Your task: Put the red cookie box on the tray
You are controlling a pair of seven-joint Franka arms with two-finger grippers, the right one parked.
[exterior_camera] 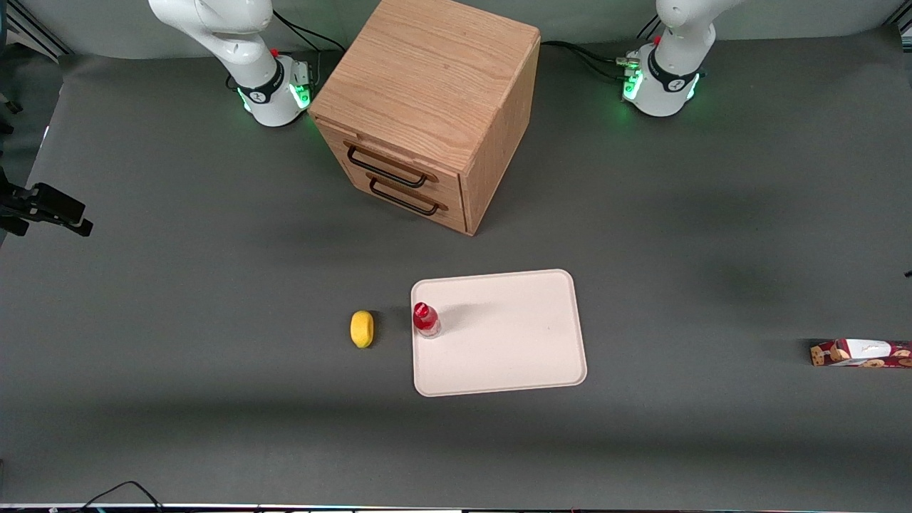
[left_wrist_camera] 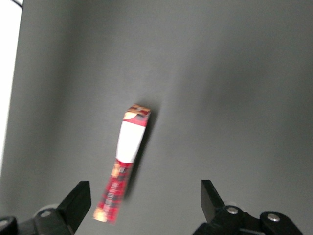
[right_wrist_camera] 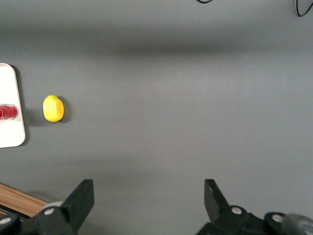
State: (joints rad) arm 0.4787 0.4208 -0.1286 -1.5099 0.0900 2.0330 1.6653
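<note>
The red cookie box point(exterior_camera: 862, 353) lies flat on the grey table, far toward the working arm's end, partly cut off by the edge of the front view. In the left wrist view the box point(left_wrist_camera: 124, 161) lies on the table well below my gripper point(left_wrist_camera: 144, 193). The gripper is open and holds nothing; one end of the box shows between its two black fingers point(left_wrist_camera: 78, 198). The front view does not show the gripper. The pale tray point(exterior_camera: 513, 342) lies flat near the table's middle, nearer the front camera than the wooden cabinet.
A small red-capped bottle point(exterior_camera: 425, 318) stands on the tray near its edge toward the parked arm. A yellow lemon point(exterior_camera: 362, 328) lies on the table beside that edge. A wooden drawer cabinet point(exterior_camera: 427, 107) stands between the two arm bases.
</note>
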